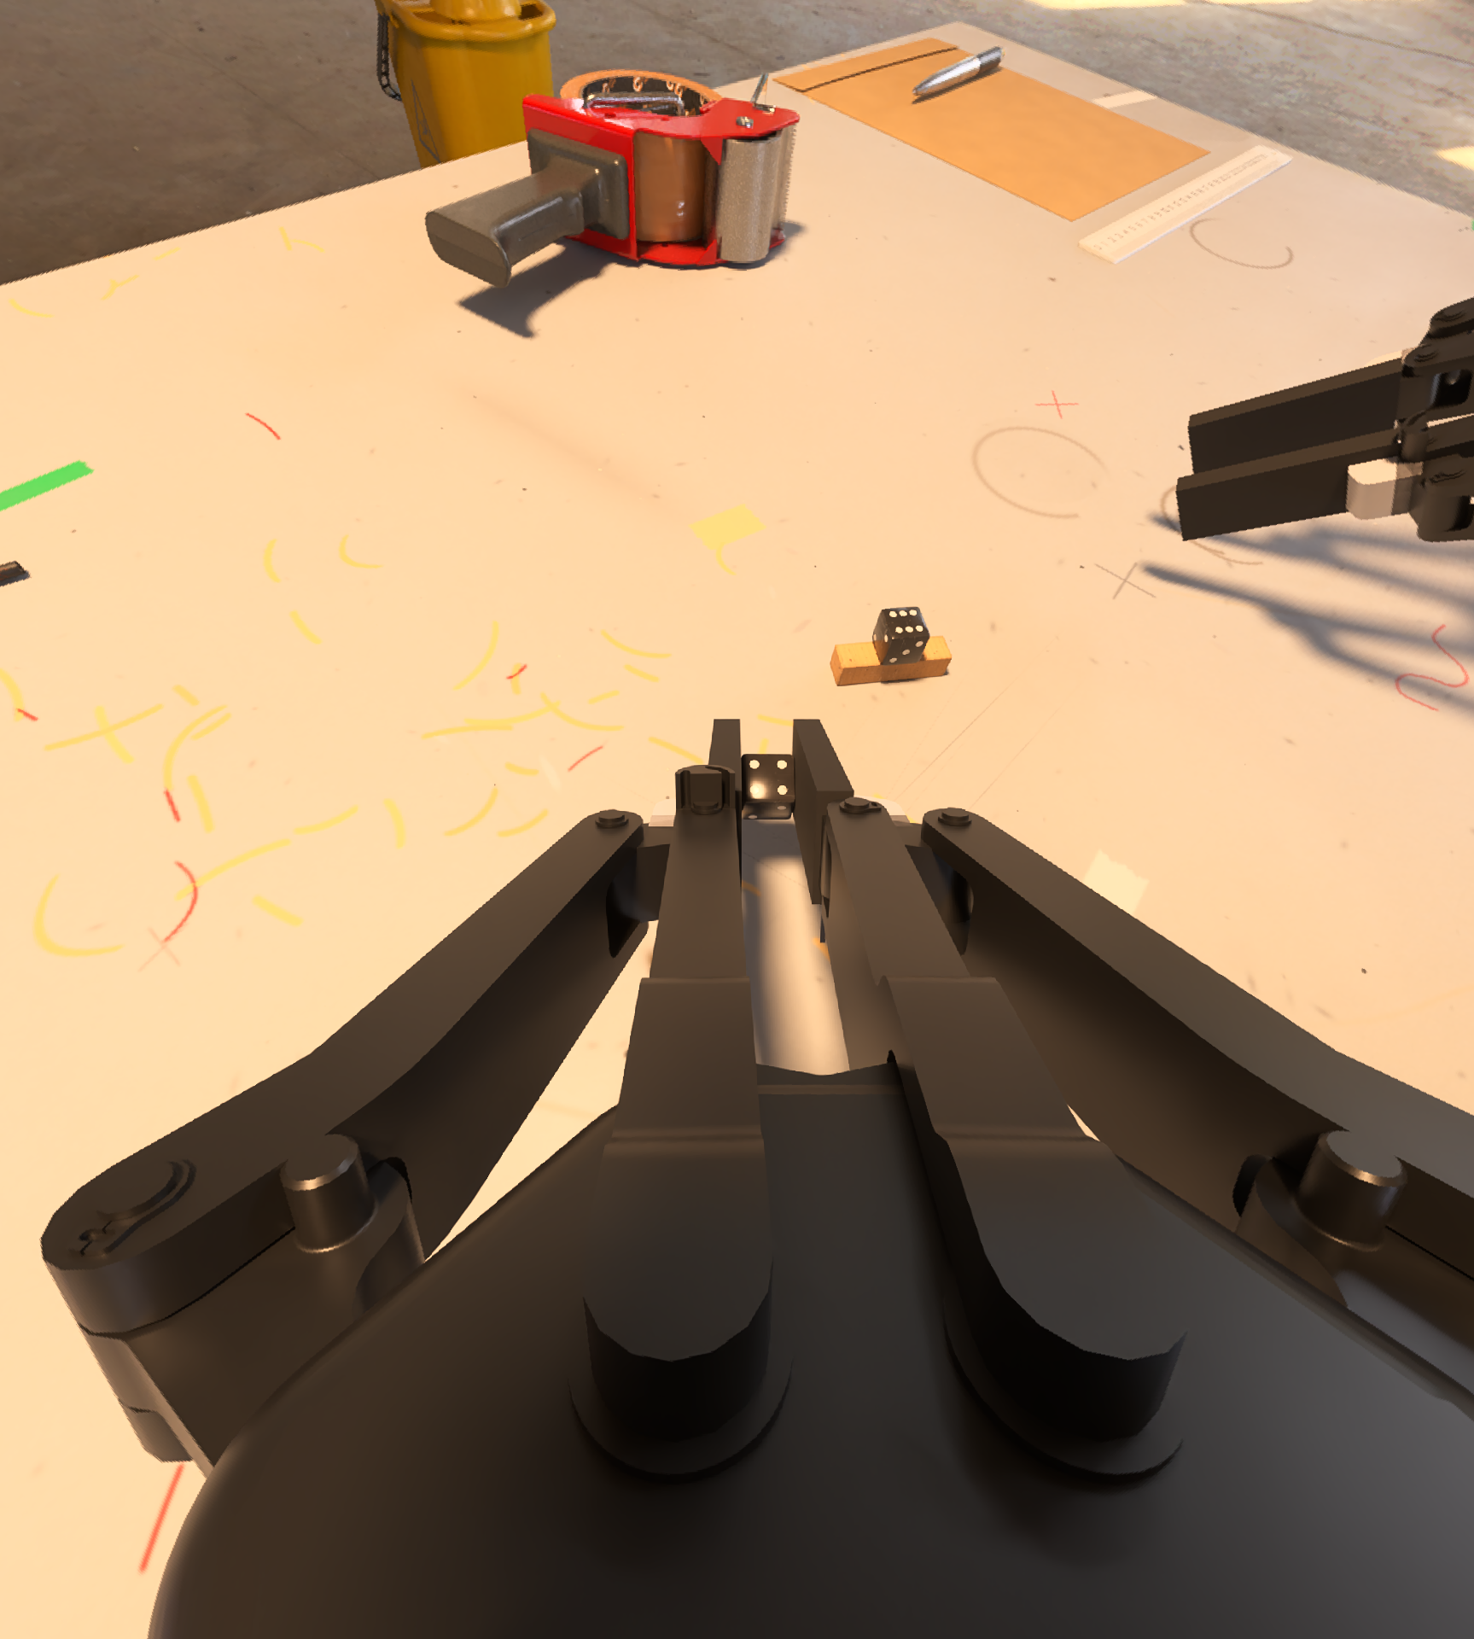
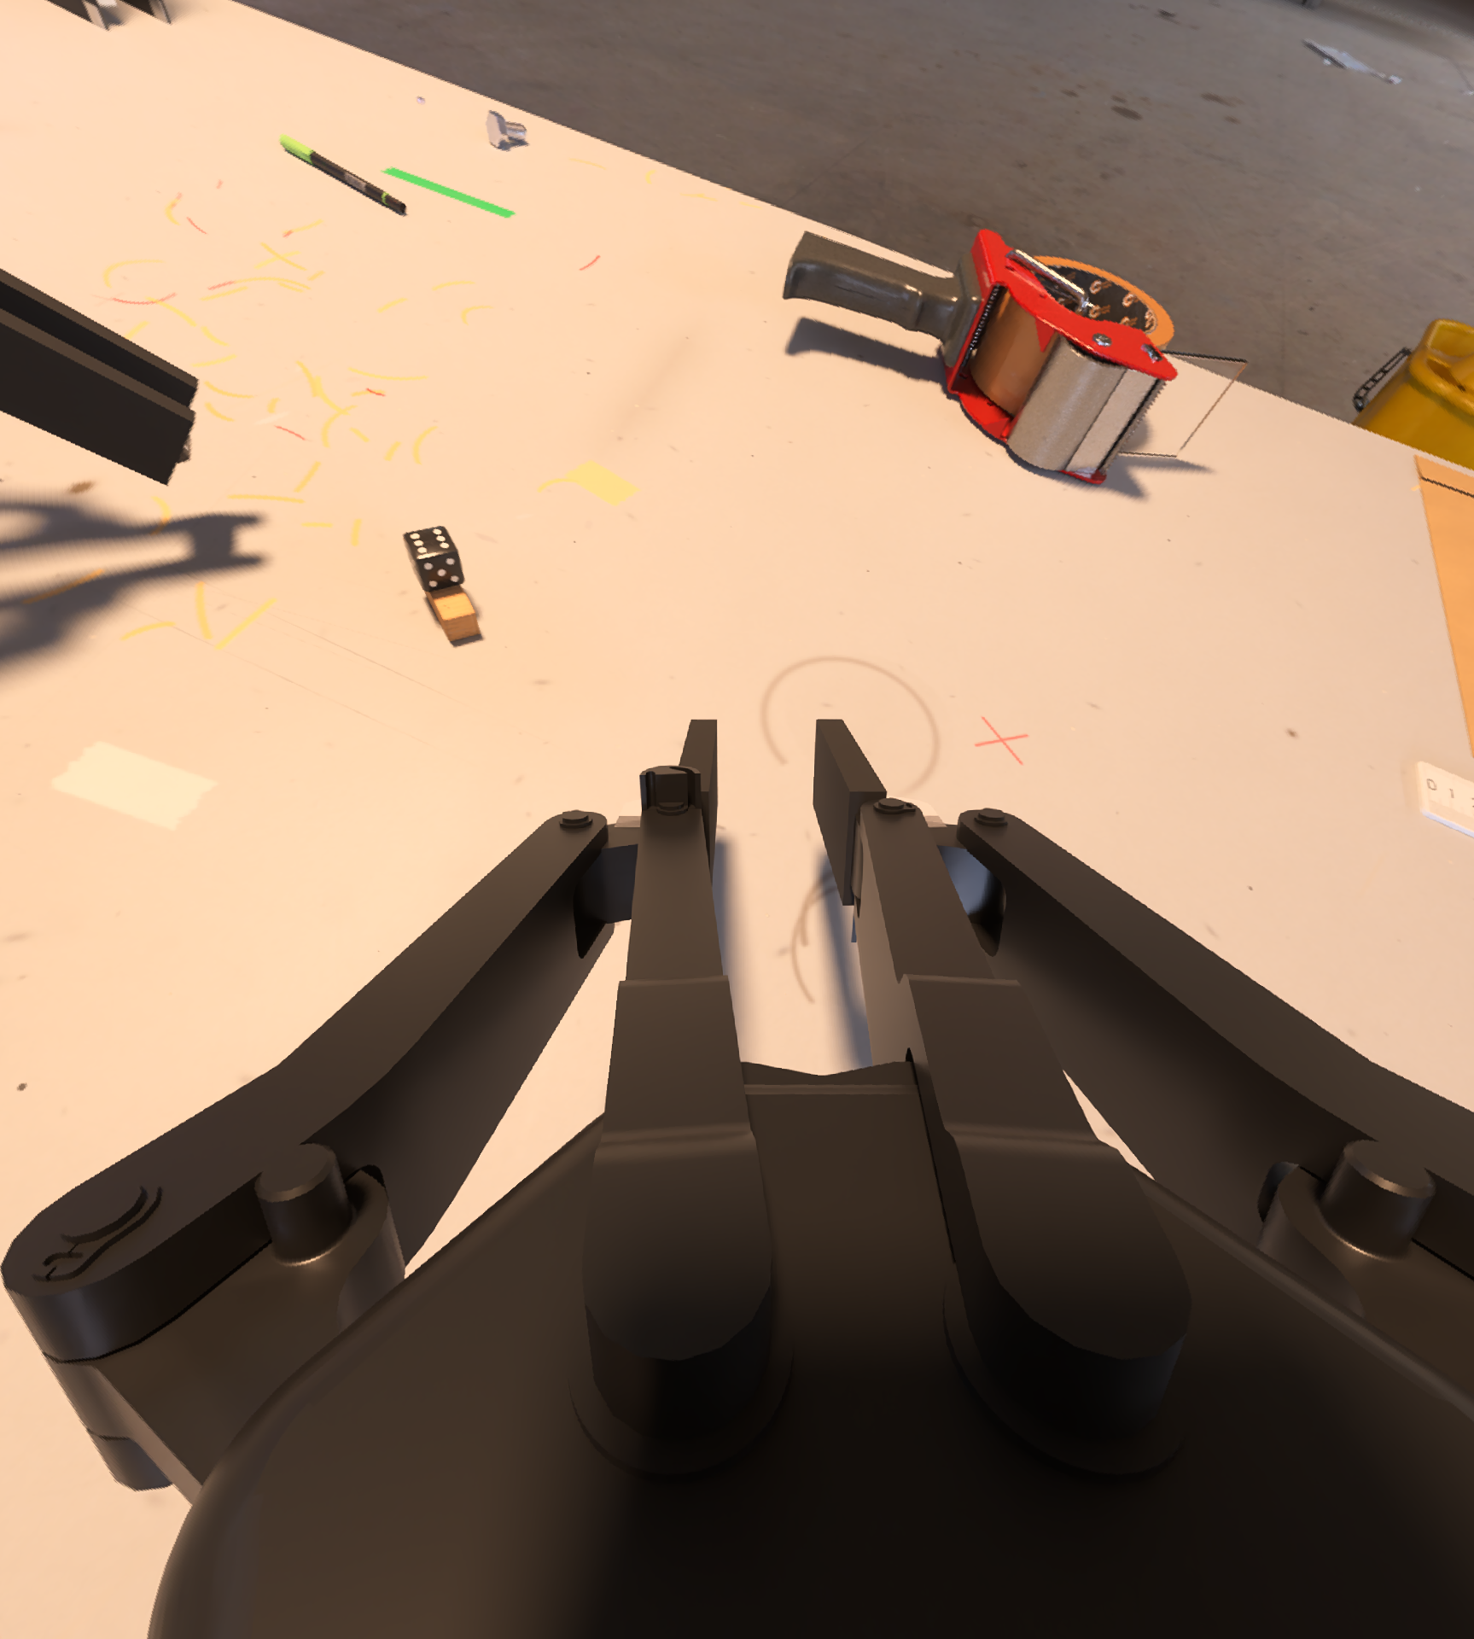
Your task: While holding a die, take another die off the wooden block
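On my left, the left gripper (image 1: 766,741) is clamped on a black die (image 1: 767,786), so I hold that squeeze steady. Right of it, the second die (image 1: 901,635) sits on the wooden block (image 1: 891,663), apart from both claws. The right gripper (image 2: 766,741) is parted and empty; I'd bring it straight over, straddle the die, and lift without nudging the block

A black die (image 1: 767,784) with white pips sits clamped between the left gripper's (image 1: 767,741) fingertips, a four-pip face toward the wrist. A second black die (image 1: 900,635) stands on a small tan wooden block (image 1: 857,663) lying flat, ahead and slightly right of that gripper. From the right gripper (image 2: 766,741), whose jaws stand apart and empty, die (image 2: 434,557) and block (image 2: 455,614) lie ahead to the left.
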Controlling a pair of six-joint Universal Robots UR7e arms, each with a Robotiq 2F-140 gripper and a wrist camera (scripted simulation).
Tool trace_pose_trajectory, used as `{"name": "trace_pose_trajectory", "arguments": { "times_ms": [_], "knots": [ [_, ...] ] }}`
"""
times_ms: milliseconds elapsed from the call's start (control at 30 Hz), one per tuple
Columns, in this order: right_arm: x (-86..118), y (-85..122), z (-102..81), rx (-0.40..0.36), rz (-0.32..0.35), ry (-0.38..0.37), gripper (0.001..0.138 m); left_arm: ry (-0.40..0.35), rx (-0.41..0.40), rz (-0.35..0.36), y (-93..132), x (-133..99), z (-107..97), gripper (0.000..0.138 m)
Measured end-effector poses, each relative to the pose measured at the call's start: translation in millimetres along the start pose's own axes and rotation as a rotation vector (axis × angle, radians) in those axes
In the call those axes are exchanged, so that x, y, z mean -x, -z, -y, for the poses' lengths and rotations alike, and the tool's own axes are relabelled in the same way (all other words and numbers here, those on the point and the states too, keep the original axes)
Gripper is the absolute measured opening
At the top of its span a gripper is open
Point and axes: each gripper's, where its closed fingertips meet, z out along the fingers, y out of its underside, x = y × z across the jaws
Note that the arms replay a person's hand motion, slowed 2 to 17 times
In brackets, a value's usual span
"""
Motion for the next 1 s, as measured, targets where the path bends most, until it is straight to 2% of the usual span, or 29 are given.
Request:
{"name": "trace_pose_trajectory", "arguments": {
  "times_ms": [367,667,1000],
  "knots": [
    [17,0,3.4,-0.009,0.065,0.023,0.031,-0.013,0.01,-0.009,-2,-5,-1,0.016],
    [28,0,5.1,-0.013,0.111,0.017,0.027,-0.02,0.016,-0.012,-2,-7,-2,0.016],
    [43,2,16.7,-0.08,0.198,-0.008,0.023,-0.018,0.019,-0.012,-2,-8,-4,0.016]
  ]
}}
